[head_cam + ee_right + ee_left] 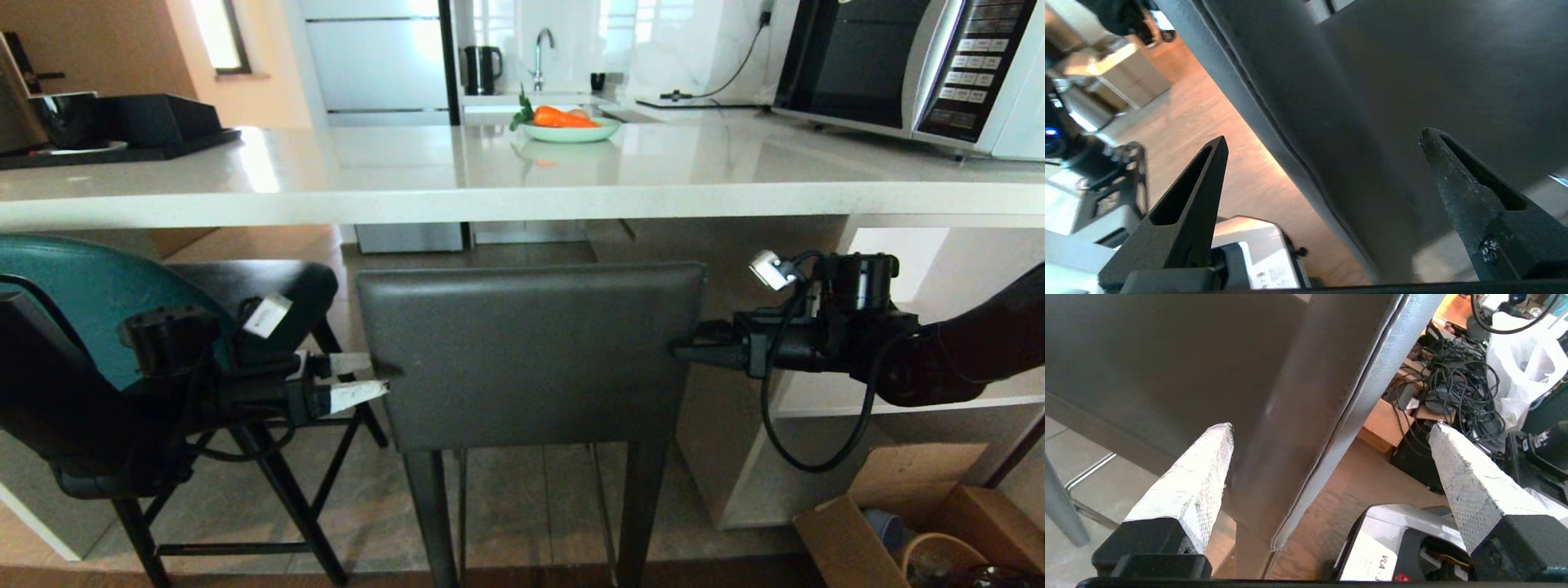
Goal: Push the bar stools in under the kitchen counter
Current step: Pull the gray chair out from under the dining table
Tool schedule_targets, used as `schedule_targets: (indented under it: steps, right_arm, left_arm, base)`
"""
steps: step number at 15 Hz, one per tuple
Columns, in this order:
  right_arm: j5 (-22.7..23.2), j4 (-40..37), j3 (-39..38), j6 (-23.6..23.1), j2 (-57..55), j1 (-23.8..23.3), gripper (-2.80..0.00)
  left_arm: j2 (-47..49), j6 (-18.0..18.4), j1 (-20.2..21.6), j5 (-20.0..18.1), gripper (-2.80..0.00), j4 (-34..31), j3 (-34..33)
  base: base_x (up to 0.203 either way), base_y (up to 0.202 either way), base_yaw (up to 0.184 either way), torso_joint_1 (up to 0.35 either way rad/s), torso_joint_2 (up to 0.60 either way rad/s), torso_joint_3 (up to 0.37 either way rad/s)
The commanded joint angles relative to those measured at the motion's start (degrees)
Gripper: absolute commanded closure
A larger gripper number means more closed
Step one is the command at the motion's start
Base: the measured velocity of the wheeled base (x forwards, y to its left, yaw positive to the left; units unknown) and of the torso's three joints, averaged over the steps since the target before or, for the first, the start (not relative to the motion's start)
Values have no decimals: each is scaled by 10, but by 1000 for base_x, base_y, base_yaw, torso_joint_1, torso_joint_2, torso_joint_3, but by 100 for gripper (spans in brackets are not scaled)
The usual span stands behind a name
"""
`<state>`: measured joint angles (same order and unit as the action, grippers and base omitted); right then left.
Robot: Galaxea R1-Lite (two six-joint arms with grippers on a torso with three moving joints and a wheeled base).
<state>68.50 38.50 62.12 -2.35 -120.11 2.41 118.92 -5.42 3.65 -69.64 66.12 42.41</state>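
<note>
Grey stool (531, 351), rectangular leather back upright, standing at the near edge of the desk (522, 200), back still proud of that edge, straight grey legs on the floor below. Seat hidden behind the back; how far under the slab, not visible.

Left tool (359, 380) level at the back's left edge, white fingers (1188, 494) spread wide and straddling the edge, one pad just beside the front face, the other well off the rear; nothing clamped. Right tool (682, 349) level at the back's right edge, dark fingers (1470, 188) likewise wide apart around the edge, holding nothing. Contact of either tool with the leather not certain from these views.

Teal stool (90, 302) to the left, rounded back nearest the camera, black seat (261, 286) reaching toward the slab's underside, crossed black legs below; partly behind the left arm.

Farther out: plate of carrots (567, 124) mid-desk, microwave (914, 69) at the far right corner, black tray (122, 135) at the far left, cardboard box (922, 523) on the floor at right.

Step in hand, as judged: bracing the grey stool at both sides of its back, ahead of the push. Next move likely calls for closing or pressing both tools evenly, then an even forward drive, legs kept square, back clear of the slab's thick edge.
</note>
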Motion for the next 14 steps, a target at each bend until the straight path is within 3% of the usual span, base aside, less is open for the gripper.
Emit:
schedule_targets:
  steps: [1,8,14]
  right_arm:
    - [4,3,2,3,-10,6,-280]
    - [37,3,37,0,-26,11,-280]
    - [114,2,82,35,-51,17,-280]
  left_arm:
    - [11,-1,-4,-4,-280,12,1]
    - [33,-6,-30,-8,-280,13,73]
    - [55,-16,-57,-36,-280,12,127]
  base:
    - [0,0,0,0,0,0]
    - [0,0,0,0,0,0]
    - [0,0,0,0,0,0]
